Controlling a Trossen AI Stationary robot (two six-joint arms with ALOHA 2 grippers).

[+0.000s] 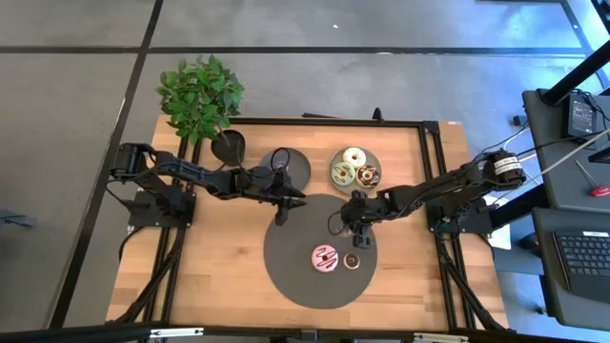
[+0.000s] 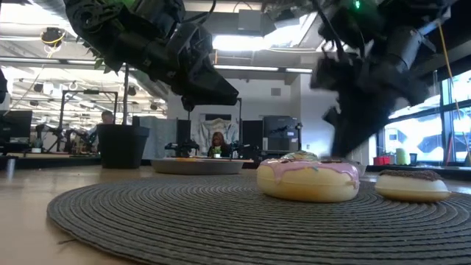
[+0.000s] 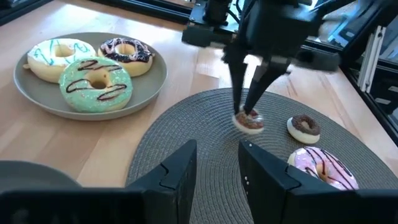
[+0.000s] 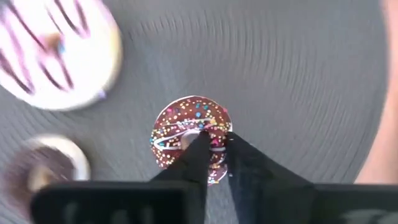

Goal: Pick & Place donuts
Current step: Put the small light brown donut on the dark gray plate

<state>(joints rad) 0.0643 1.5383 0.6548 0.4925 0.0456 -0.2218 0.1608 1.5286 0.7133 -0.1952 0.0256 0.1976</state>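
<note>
A small chocolate donut with coloured sprinkles (image 4: 186,127) hangs just above the dark round mat (image 1: 295,272), and my right gripper (image 4: 213,142) is shut on it. It also shows in the left wrist view (image 3: 249,122). A pink-iced donut (image 1: 326,257) and a small brown-iced donut (image 1: 352,260) lie flat on the mat nearer the front edge. Three donuts, white (image 3: 59,53), green (image 3: 96,84) and dark-iced (image 3: 126,51), rest on a grey plate (image 1: 334,162). My left gripper (image 1: 286,205) hovers open and empty over the mat's far left edge. My right gripper pinches one side of the chocolate donut's ring (image 4: 214,149) between its two fingers, one finger (image 4: 198,144) at the hole and the other outside the rim. The fingers come from above, pointing down. The donut is lifted off the mat.
A second grey plate (image 1: 295,162) lies far of the mat, partly under my left arm. A potted plant (image 1: 200,95) stands at the table's far left corner. Bare wood lies left and right of the mat.
</note>
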